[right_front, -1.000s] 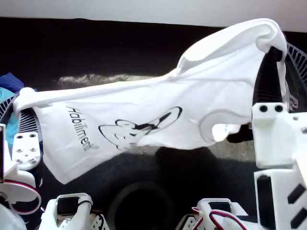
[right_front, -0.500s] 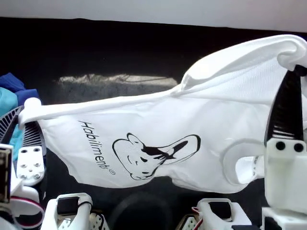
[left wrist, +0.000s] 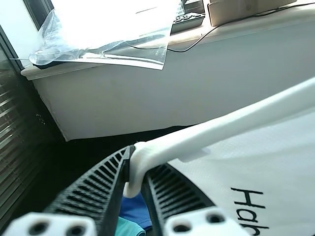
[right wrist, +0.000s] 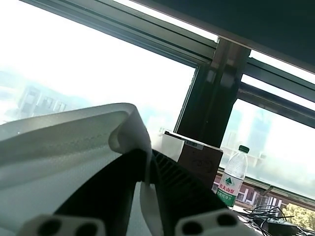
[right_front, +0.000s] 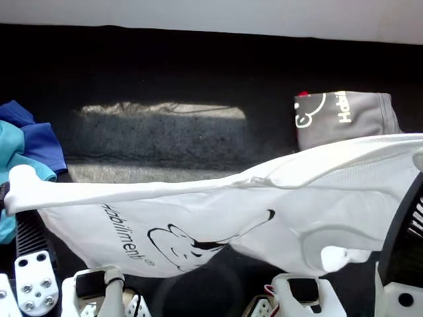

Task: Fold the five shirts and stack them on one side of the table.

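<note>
You have the white shirt stretched over the near surface, its long axis running arm to arm. Left fingers are clamped on one end and right fingers on the other. The folded grey shirt lies beyond the right end.

High view down over table from above arm bases, wrist views close, angled upward, all three sharing the shirt.

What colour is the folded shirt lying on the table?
The folded fabric shirt is grey with white print, clearest in the high view.
</note>
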`<state>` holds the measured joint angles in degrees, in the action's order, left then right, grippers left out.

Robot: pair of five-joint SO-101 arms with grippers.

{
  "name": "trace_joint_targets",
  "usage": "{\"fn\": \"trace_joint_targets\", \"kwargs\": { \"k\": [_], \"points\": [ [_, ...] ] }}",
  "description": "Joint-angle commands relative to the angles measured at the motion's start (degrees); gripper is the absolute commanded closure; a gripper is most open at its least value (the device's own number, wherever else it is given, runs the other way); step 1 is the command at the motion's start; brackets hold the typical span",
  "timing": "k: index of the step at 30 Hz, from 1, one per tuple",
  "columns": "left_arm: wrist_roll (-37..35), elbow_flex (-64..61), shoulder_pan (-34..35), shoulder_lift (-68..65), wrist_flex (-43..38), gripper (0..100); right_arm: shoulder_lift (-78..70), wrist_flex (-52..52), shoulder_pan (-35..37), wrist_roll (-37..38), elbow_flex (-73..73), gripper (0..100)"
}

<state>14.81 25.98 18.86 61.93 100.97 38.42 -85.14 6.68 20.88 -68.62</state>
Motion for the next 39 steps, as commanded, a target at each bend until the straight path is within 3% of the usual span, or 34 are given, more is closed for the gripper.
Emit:
{"fn": "trace_joint_targets", "kwargs": {
  "k": [1, 8, 19, 23, 27, 39],
  "points": [
    [0.18, -0.40, 0.57, -0.48, -0.09, 99, -0.92, 1.01, 0.22, 0.26, 1.19, 99.2],
    [0.18, -13.58, 0.22, -8.48, -4.57, 99, -8.40, 4.97, 0.40, 0.18, 18.33, 99.2],
    [0.18, -29.14, -4.88, -35.65, -27.87, 99, -30.64, 28.53, 0.40, 0.26, 46.29, 99.2],
    [0.26, -24.40, -5.49, -49.45, -33.58, 99, -41.54, 34.68, 0.40, 0.44, 43.03, 99.2],
    [0.26, -13.49, -5.41, -61.67, -33.49, 99, -51.65, 35.21, 0.40, 0.44, 32.66, 99.2],
    [0.26, 4.53, -5.67, -88.57, -23.30, 99, -71.52, 25.80, 3.12, 0.18, 26.51, 99.2]
  ]
}}
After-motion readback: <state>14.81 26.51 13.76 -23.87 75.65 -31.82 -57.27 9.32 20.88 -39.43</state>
